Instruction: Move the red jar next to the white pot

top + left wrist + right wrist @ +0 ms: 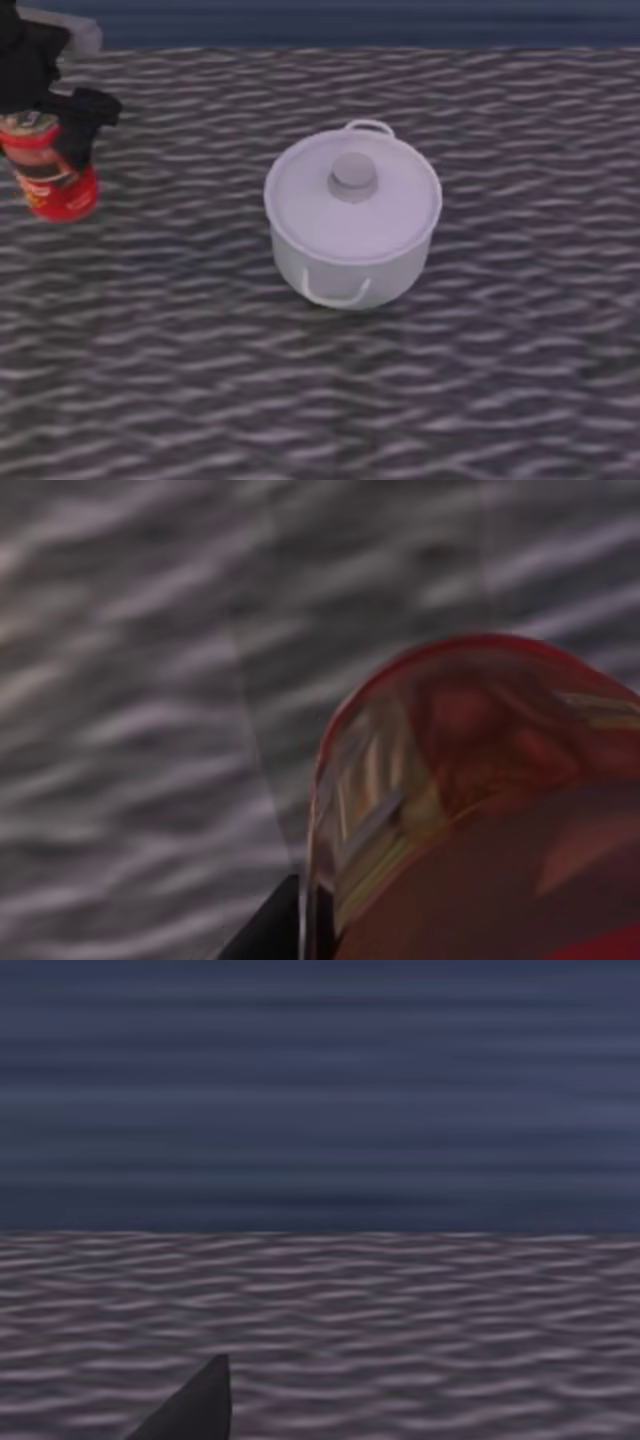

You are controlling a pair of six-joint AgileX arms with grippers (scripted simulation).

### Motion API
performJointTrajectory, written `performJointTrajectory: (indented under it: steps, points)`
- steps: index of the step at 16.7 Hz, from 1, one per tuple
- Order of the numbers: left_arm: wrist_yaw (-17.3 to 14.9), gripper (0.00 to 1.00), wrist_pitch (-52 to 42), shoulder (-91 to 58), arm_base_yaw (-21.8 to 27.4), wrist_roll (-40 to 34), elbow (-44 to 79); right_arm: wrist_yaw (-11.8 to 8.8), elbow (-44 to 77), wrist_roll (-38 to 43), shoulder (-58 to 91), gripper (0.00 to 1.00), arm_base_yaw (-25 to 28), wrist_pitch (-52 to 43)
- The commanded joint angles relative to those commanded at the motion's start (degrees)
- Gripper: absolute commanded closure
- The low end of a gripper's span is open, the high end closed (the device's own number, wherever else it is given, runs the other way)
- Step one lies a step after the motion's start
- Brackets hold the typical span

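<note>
The left gripper [62, 140] is clenched on the red jar [52, 170] at about 9 o'clock on the tabletop [500, 380], well apart from the white pot [352, 215] near centre; right gripper's state cannot be told

A table [500, 380] is filling nearly the whole top view, running from left to right and from the near edge almost to the far edge. Its surface is showing a rippled pattern of grey and pale streaks all over. Along the far side a dark blue wall [350, 20] is lying behind the table. In the right wrist view the wall [320, 1090] is rising above the table [420, 1330].
</note>
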State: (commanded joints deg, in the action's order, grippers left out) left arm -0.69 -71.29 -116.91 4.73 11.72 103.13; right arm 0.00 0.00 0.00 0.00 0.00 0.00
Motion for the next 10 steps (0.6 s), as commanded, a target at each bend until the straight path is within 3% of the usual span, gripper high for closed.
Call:
performJointTrajectory:
  steps: [6, 10]
  points:
    - [1.53, 1.00, 5.39, -2.03, 8.78, -21.10, -3.04, 0.00, 0.00, 0.00, 0.00, 0.00, 0.00, 0.00]
    - [2.11, 1.00, 7.81, -2.52, 12.26, -28.06, -4.35, 0.00, 0.00, 0.00, 0.00, 0.00, 0.00, 0.00]
